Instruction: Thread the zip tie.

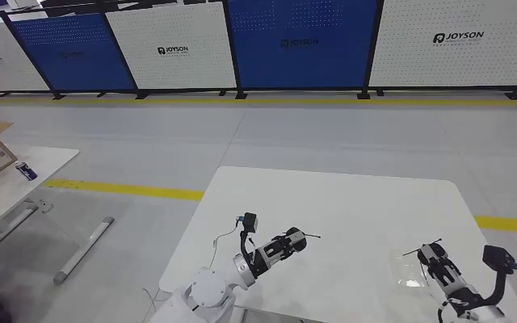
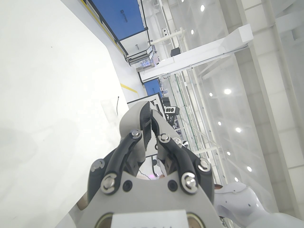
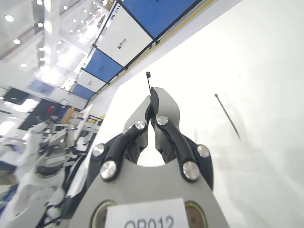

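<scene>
Currently the right gripper (image 3: 151, 93) is pinching a black zip tie (image 3: 148, 80), whose head pokes out just past the fingertips. A second zip tie (image 3: 227, 117) lies on the white table (image 3: 249, 48) near that gripper, apart from it. The left gripper (image 2: 150, 106) is pressed together. A thin dark strip (image 1: 312, 236) shows at its tip, but I cannot tell whether it is pinched.
</scene>
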Robot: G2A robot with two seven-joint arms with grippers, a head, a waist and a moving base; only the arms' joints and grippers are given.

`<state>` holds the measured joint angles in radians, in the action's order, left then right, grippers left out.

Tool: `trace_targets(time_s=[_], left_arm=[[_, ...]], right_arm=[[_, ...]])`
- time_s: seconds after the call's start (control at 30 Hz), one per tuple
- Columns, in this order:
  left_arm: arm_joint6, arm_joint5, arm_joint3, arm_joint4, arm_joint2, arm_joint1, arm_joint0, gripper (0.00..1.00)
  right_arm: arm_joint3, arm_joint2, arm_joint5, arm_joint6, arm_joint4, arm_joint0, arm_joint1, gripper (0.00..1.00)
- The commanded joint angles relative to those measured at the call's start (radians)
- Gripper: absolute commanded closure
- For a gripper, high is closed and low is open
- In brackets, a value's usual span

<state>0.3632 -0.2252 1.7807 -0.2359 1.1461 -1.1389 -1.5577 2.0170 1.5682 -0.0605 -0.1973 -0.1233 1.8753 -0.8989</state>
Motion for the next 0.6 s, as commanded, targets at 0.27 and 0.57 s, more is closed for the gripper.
trace_targets(time_s=[0.27, 0.57], left_arm=[[0.000, 0.000, 0.000, 0.000, 0.000, 0.000, 0.000, 1.00], [0.000, 0.000, 0.000, 0.000, 0.000, 0.000, 0.000, 1.00]], right_arm=[[-0.010, 0.007, 0.008, -0.030, 0.033, 0.002, -0.001, 1.00], [0.006, -0.027, 0.108, 0.038, 0.214, 0.025, -0.025, 1.00]])
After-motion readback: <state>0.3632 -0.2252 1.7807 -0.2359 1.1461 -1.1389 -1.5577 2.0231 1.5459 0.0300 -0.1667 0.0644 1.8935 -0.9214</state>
